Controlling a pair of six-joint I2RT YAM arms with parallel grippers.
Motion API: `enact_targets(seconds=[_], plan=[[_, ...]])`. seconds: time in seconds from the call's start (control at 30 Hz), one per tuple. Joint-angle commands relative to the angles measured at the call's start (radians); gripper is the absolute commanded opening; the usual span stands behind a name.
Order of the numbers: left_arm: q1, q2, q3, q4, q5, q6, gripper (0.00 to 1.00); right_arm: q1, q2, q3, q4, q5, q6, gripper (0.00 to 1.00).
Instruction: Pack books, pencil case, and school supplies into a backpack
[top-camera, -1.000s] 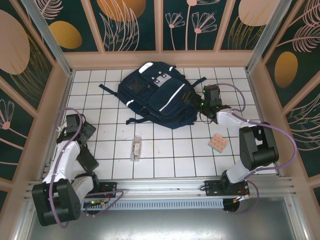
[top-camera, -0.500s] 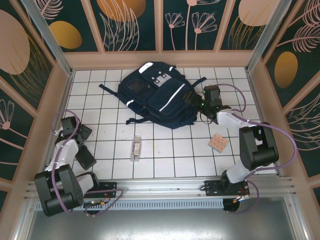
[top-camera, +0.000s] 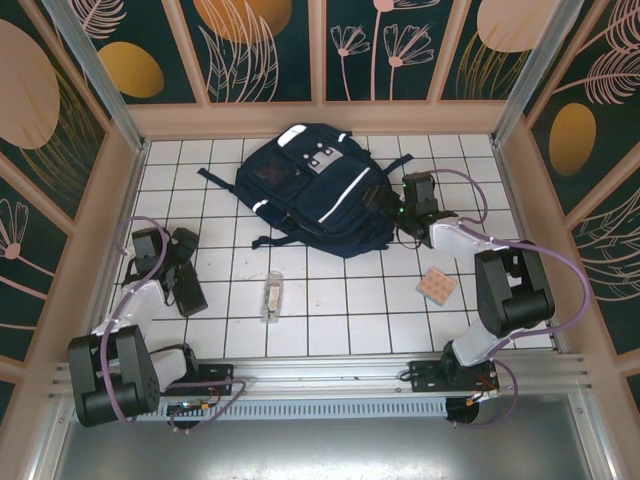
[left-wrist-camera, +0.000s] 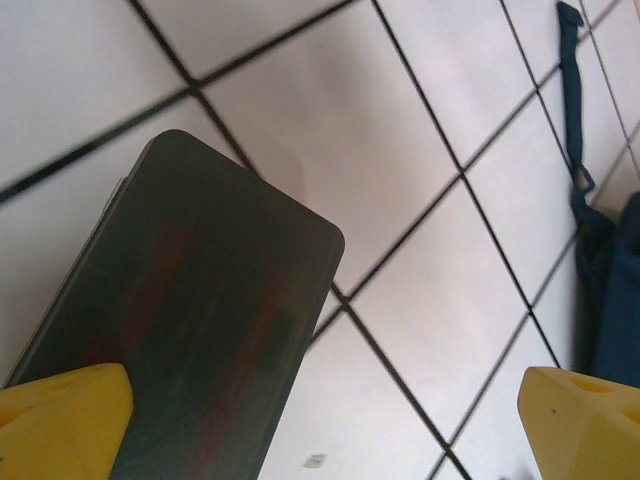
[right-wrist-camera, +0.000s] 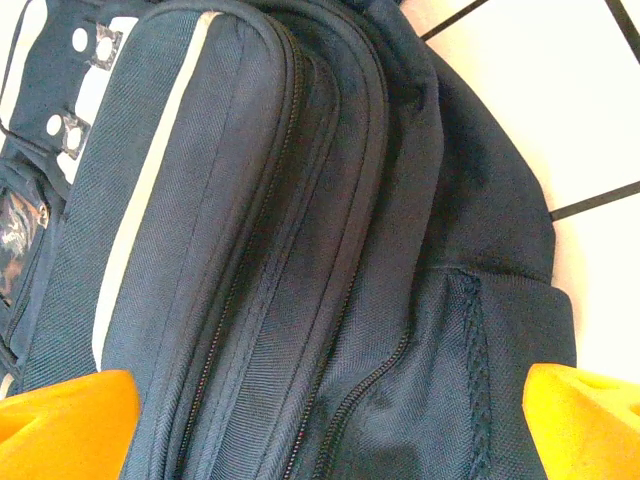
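Left wrist camera first: my left end effector (left-wrist-camera: 320, 428) is spread wide and grips nothing, its two yellow fingertips (left-wrist-camera: 62, 412) at the bottom corners. Just beyond the left fingertip a dark flat slab (left-wrist-camera: 210, 300) with rounded corners lies on the white tiled tabletop (left-wrist-camera: 420, 120). I cannot tell what it is. Farther off, at the upper right, a blue strap (left-wrist-camera: 572, 90) runs across the tiles to the edge of the backpack (left-wrist-camera: 615, 290).

On the right wrist camera, my right end effector (right-wrist-camera: 325, 425) also stands fully open with nothing clamped. Between and beyond its orange-yellow tips is the backpack's navy fabric, with closed zippers running lengthwise and a pale stripe to the left. Whether the tips touch the cloth I cannot tell.

From the top camera, the clear oblong box (top-camera: 271, 297) lies on the near middle of the tabletop, well apart from both arms. The pinkish pad (top-camera: 436, 286) lies to the right, beside my right arm. The backpack lies flat toward the far wall, front up, with my right end effector at its right side and my left one well apart from it at the left.
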Motion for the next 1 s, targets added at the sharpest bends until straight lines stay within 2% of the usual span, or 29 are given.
enact_targets(seconds=[0.0, 0.17, 0.4, 0.5, 0.73, 0.97], plan=[[-0.015, 0.074, 0.059, -0.056, 0.069, 0.02, 0.99, 0.012, 0.007, 0.034, 0.004, 0.022, 0.013, 0.99], [-0.015, 0.101, 0.225, -0.273, -0.075, 0.238, 0.99, 0.024, 0.002, 0.034, 0.002, 0.029, 0.021, 0.99], [-0.015, 0.161, 0.288, -0.425, -0.236, 0.44, 0.99, 0.032, 0.009, 0.029, 0.018, 0.014, 0.03, 0.99], [-0.015, 0.201, 0.261, -0.391, -0.229, 0.472, 0.99, 0.034, -0.002, 0.017, 0.024, 0.025, 0.033, 0.99], [-0.015, 0.294, 0.266, -0.316, -0.076, 0.495, 0.99, 0.037, -0.011, 0.006, 0.041, 0.012, 0.036, 0.99], [-0.015, 0.383, 0.265, -0.294, -0.083, 0.504, 0.98, 0.04, -0.004, -0.009, 0.051, 0.002, 0.047, 0.99]])
